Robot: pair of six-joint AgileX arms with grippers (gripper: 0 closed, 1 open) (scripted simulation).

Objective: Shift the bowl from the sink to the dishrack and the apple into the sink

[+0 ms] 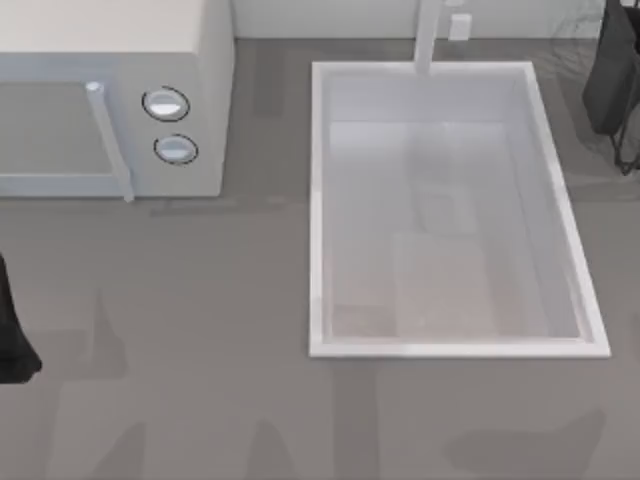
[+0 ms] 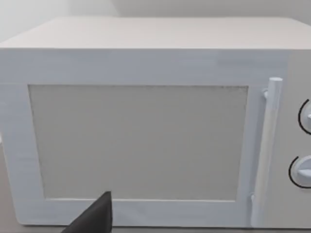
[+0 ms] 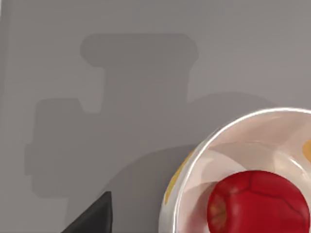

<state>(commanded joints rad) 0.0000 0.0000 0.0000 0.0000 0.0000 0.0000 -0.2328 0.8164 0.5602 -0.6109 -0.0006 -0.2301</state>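
The sink (image 1: 320,210) is a large white basin right of centre, with nothing inside it; its faucet post (image 1: 428,35) rises at the back rim. The bowl is out of view. The apple (image 3: 257,204), red and shiny, lies in a pale glossy dish (image 3: 194,165) on the grey counter, just under my right wrist. One dark finger (image 3: 92,216) of the right gripper shows beside the dish, apart from it. Faint grey wires of the dishrack (image 1: 582,48) show at the back right. My left arm (image 1: 12,345) is parked at the left edge, and one finger (image 2: 95,216) faces the microwave.
A white microwave (image 1: 110,100) with two round knobs (image 1: 166,104) and a bar handle (image 1: 108,140) stands at the back left. A dark black object (image 1: 612,80) stands at the back right beside the sink. Grey counter (image 1: 200,330) lies in front of the microwave and the sink.
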